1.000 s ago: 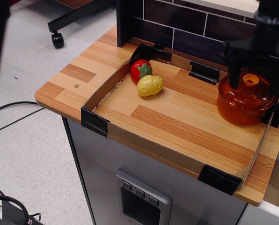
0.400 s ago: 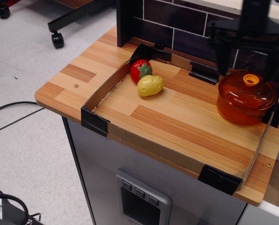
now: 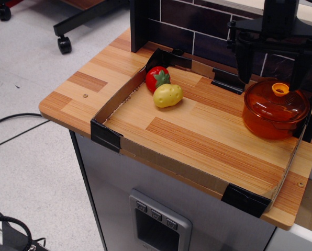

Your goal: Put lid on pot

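The translucent orange lid [image 3: 274, 99] with its yellow-orange ring knob [image 3: 280, 89] rests on top of the deep orange pot [image 3: 273, 121] at the right of the wooden tray. My black gripper [image 3: 271, 73] hangs above and slightly behind the lid. Its two fingers [image 3: 243, 64] are spread wide apart, one to each side of the knob, and hold nothing.
A red strawberry toy [image 3: 157, 78] and a yellow potato toy [image 3: 168, 95] lie at the tray's back left. The cardboard tray wall [image 3: 119, 95] with black corner pieces rings the work area. A dark brick-tile wall [image 3: 198, 31] stands behind. The counter edge drops off at the front and left.
My gripper has let go of the lid knob, opened wide and risen up and back from the pot. The lid stays on the pot.
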You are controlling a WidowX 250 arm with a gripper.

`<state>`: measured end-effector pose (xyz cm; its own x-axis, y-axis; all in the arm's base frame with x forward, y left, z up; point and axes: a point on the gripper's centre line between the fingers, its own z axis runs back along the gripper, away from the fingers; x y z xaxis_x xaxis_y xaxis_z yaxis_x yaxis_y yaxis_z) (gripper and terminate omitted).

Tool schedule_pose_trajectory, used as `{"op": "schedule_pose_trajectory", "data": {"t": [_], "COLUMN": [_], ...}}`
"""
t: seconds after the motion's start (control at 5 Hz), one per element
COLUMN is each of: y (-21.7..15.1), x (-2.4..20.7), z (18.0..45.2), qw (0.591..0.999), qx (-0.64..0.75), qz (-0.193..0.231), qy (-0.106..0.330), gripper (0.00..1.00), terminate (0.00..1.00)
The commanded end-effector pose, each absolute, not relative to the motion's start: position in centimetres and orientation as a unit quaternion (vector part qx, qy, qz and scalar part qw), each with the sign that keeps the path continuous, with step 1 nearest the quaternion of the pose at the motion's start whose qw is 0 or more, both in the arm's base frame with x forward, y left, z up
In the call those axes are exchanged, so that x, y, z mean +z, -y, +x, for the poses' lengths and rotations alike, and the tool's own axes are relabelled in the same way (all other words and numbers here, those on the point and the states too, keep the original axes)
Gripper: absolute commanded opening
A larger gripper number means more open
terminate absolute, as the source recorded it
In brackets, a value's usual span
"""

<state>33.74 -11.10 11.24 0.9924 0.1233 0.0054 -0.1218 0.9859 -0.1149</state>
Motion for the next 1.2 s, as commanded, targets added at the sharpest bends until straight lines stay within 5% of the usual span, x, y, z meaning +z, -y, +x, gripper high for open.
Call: {"op": "schedule_pose_trajectory", "data": {"t": [0.0,0.8,1.0], "y": [10.91,10.91,10.91], "x": [13.53,13.53,13.53], "z": [33.99,33.99,33.99], "qw": [0.995,0.995,0.995], "qx": [0.056,0.056,0.056], "qz": [-0.067,-0.067,-0.067], "qy": [0.040,0.040,0.040], "gripper": [1.00,1.00,1.00], "terminate": [0.00,0.00,1.00]}}
